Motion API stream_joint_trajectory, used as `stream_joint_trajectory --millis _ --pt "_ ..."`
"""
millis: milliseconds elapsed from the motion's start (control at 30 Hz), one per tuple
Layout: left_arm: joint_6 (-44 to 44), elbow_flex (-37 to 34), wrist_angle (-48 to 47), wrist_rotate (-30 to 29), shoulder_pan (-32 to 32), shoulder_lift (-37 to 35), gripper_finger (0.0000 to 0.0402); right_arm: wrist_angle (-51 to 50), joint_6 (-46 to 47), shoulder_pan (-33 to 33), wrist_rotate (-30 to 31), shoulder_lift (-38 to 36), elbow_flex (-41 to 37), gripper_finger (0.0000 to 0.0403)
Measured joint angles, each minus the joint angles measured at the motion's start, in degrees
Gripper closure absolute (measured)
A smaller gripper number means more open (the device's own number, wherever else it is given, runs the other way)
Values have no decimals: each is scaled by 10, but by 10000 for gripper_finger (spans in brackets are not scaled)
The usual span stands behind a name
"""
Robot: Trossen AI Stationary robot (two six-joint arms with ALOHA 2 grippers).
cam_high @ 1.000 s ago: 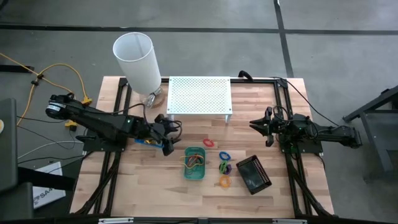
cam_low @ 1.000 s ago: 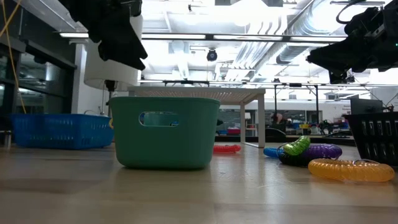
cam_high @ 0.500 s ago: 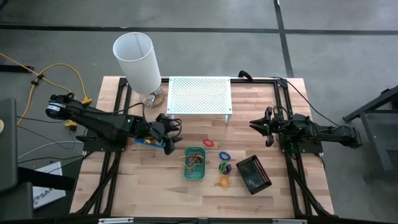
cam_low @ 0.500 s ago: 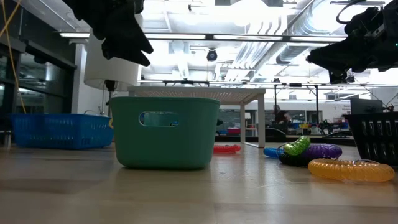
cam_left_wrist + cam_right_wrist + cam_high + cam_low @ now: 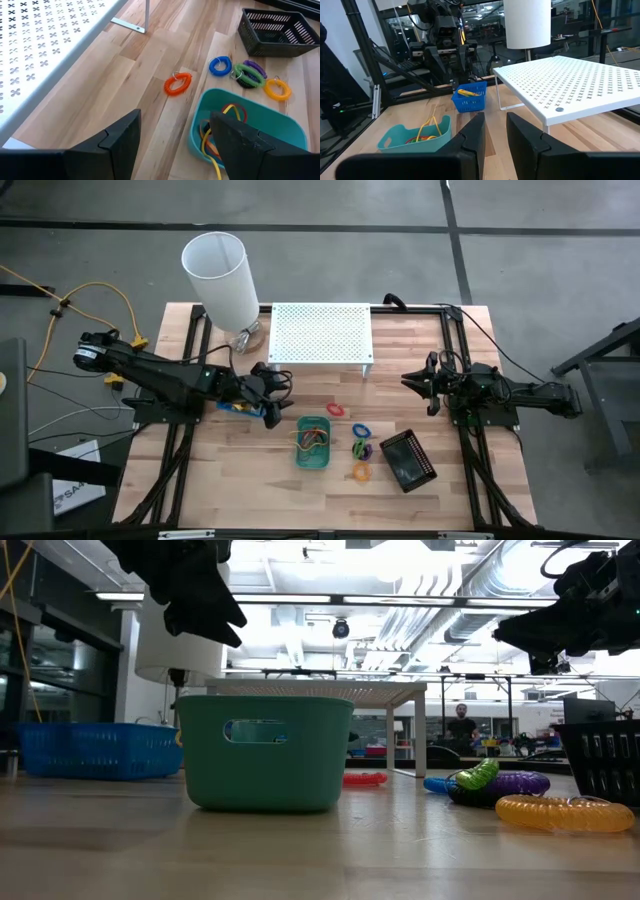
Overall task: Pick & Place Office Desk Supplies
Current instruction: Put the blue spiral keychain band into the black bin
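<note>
My left gripper [image 5: 272,397] hangs open above the table, between the blue tray [image 5: 238,408] and the green tray [image 5: 312,442], with nothing between its fingers [image 5: 120,145]. The green tray [image 5: 245,131] holds yellow and red bands. On the wood lie a red ring [image 5: 177,83], a blue ring [image 5: 220,65], a green-and-purple pair [image 5: 248,75] and an orange ring [image 5: 277,89]. The black tray [image 5: 408,460] stands near them. My right gripper [image 5: 418,380] waits at the table's right side, raised and level, with a narrow empty gap between its fingers [image 5: 472,132].
The white perforated shelf [image 5: 321,333] stands on thin legs at the table's far middle, with the white cylindrical lamp [image 5: 220,275] to its left. Black frame rails run along both sides of the table. Bare wood lies along the near edge [image 5: 250,500].
</note>
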Motion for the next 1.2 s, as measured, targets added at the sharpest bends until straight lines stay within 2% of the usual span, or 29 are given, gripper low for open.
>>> stream_joint_trajectory --millis 1000,1200 --pt "0 0 -1 0 0 0 172 1 11 0 2 0 0 337" --pt "0 0 -1 0 0 0 172 46 17 0 -19 0 0 337"
